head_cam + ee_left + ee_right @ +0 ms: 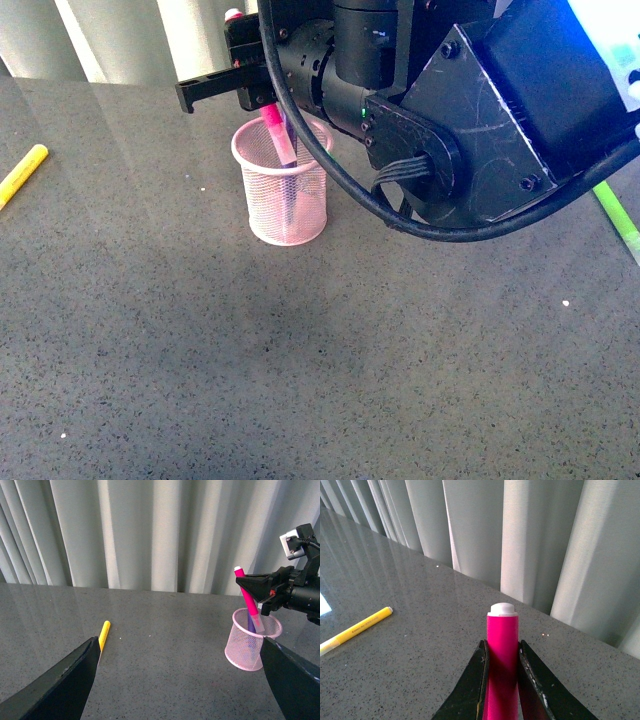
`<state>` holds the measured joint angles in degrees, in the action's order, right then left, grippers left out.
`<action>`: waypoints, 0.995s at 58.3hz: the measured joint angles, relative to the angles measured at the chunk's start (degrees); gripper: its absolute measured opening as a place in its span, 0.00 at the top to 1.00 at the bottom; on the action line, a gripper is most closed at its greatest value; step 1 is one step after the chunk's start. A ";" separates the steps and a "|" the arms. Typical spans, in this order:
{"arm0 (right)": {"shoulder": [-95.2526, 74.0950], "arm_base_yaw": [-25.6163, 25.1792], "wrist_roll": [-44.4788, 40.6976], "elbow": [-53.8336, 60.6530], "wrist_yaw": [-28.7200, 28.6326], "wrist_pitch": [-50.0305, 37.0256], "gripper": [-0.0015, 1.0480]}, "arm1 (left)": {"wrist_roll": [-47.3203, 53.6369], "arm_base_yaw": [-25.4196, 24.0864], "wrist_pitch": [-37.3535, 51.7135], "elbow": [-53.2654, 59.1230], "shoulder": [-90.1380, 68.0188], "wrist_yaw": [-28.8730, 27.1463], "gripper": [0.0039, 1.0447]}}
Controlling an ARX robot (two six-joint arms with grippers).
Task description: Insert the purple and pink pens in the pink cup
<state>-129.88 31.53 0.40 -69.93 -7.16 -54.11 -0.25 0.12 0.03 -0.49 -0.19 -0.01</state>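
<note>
The pink mesh cup [284, 196] stands upright on the grey table. My right gripper [262, 92] hangs just above its rim, shut on the pink pen [277, 134], whose lower end is inside the cup. The pen stands tilted; its pale end shows in the right wrist view [501, 630] between the shut fingers [472, 685]. The purple pen [252, 625] leans inside the cup [250, 642], next to the pink pen [246, 596]. My left gripper [182, 680] is open and empty, high over the table, well away from the cup.
A yellow marker [21, 173] lies at the table's far left, also in the left wrist view [104, 634] and right wrist view [355, 630]. A lime-green marker [617, 220] lies at the right edge. White curtains [150, 530] hang behind the table.
</note>
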 joint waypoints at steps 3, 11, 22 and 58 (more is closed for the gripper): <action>0.00 0.00 -0.04 0.00 0.04 0.76 0.88 | 0.00 0.00 0.00 0.00 0.00 0.00 0.06; 0.00 -0.11 0.13 0.68 0.15 1.84 0.65 | -0.02 0.00 0.00 0.00 0.00 -0.02 0.06; 0.39 -0.50 0.39 1.97 0.72 1.73 0.35 | 0.00 0.00 0.00 0.00 0.00 0.00 0.06; 22.05 -9.55 7.48 13.84 19.80 17.94 0.07 | 0.00 0.00 0.00 0.00 -0.02 -0.09 0.06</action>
<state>-107.83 21.98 7.88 -56.10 12.64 -36.16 -0.25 0.12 0.03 -0.49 -0.21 -0.10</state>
